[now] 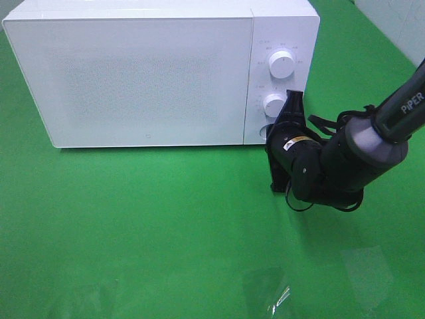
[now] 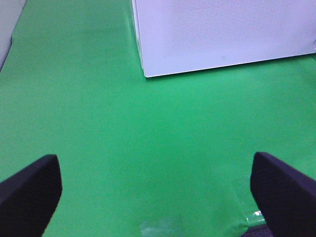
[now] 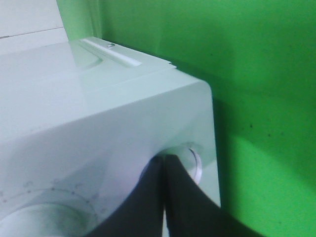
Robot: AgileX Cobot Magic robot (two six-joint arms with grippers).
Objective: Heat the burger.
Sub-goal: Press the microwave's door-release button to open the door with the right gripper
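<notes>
**Operator:** Where did my tools stand at that moment?

**Spotter:** Your right gripper [image 3: 165, 163] was clenched, its two black fingers [image 3: 185, 197] pressed flat together with nothing between them. The tips sat at the edge of the round button [image 3: 196, 163] near the lower corner of the microwave's [image 1: 146, 73] control panel, below the lower knob [image 1: 273, 104]. I could not tell whether they were pressing the button or only touching it.

**Operator:** And the left one?

**Spotter:** Your left gripper [image 2: 157, 192] was released, its fingers [image 2: 29, 190] spread wide and empty. It hung above bare green cloth [image 1: 166, 226], well apart from the microwave's front corner.

**Operator:** Where was the burger?

**Spotter:** I could not tell you. The microwave door [image 1: 133, 80] was closed flush and its frosted front showed nothing behind it. None of your three views had the burger in sight.

**Operator:** How was my right arm placed?

**Spotter:** Your right arm [image 1: 345, 156] reached in from the right side, and its wrist was turned toward the panel.
</notes>
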